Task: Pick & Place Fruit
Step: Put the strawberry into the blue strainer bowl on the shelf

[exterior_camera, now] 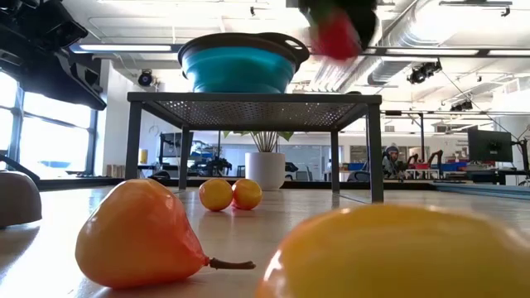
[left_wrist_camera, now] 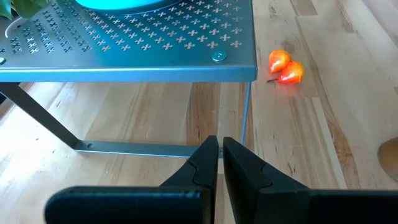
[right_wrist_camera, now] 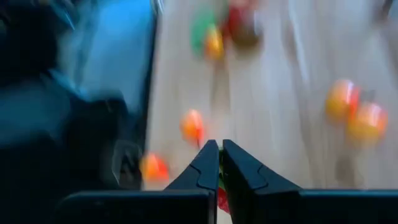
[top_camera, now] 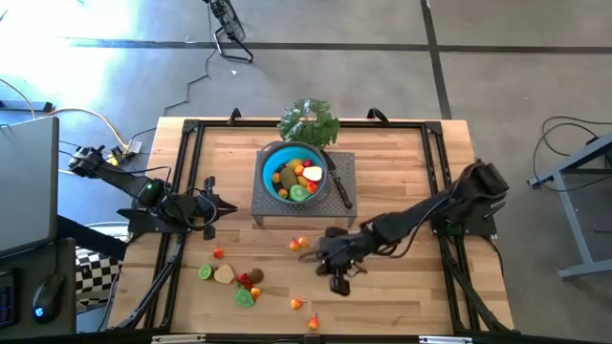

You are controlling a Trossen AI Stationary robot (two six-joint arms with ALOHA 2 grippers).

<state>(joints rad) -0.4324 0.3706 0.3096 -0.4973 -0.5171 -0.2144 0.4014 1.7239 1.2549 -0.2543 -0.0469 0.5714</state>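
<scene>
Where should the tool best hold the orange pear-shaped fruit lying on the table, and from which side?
Probably across the wide belly of the orange pear-shaped fruit, coming from above. It lies on its side; the end toward the thin stem tapers, so fingers there could slip off.

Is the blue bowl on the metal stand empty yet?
No. The blue bowl on the perforated metal stand holds several small toy fruits.

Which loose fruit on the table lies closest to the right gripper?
The small orange-red pair just left of the right gripper, in front of the metal stand; the rest lie farther left or nearer the front edge.
</scene>
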